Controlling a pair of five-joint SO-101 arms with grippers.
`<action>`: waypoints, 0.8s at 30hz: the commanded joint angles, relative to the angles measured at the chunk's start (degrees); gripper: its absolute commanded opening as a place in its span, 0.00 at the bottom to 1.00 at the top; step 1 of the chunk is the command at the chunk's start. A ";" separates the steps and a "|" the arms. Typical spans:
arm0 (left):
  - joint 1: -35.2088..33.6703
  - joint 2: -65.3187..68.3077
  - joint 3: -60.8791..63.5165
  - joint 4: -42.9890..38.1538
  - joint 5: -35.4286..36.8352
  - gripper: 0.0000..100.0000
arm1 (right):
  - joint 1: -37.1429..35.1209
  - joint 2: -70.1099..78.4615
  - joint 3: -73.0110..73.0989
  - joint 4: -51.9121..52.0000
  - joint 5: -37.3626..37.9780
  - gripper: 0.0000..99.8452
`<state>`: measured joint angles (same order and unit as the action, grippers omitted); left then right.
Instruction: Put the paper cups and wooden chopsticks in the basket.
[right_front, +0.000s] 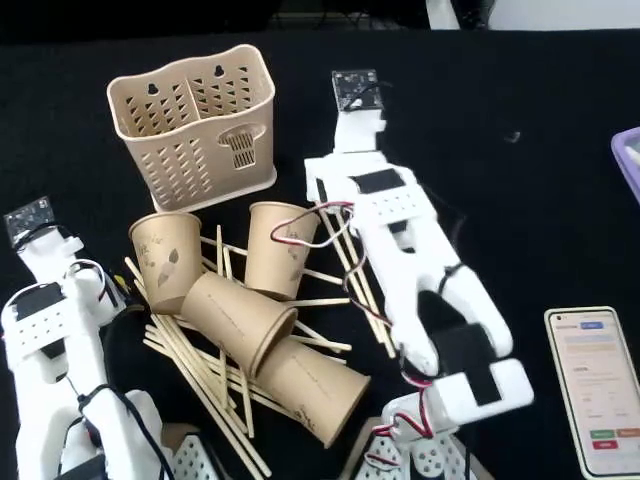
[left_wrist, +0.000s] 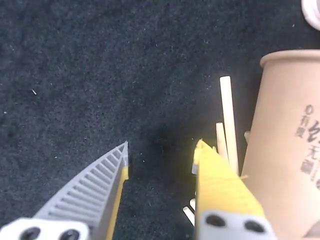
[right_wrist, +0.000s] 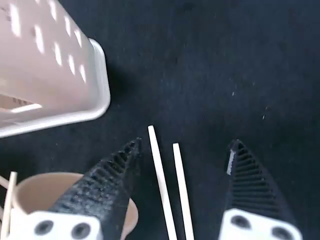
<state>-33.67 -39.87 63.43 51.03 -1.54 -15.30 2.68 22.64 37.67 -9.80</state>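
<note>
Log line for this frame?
cups: four on table, none in basket | left end effector: open beside cup | right end effector: open over two chopsticks

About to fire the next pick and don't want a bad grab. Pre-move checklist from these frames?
1. Right pincer open: ok.
2. Two chopsticks lined up between its jaws: ok.
3. Pincer low enough to pinch them: cannot tell.
4. Basket upright, mouth free: ok.
5. Left pincer open and empty: ok.
6. Chopstick pile free of cups: not ok, cups lie across it.
</note>
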 joint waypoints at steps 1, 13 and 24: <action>1.10 -1.32 -0.13 -0.79 0.35 0.21 | -0.97 -0.40 -4.35 7.91 -0.44 0.27; 1.01 -1.32 -0.31 -0.79 0.35 0.21 | -7.47 -7.96 -4.09 22.95 22.07 0.27; 1.10 -1.32 -0.66 -0.79 0.35 0.21 | -5.54 -16.31 -0.92 22.77 -0.97 0.27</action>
<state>-33.32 -39.87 63.69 51.03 -1.54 -20.48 -10.68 21.49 60.18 -3.91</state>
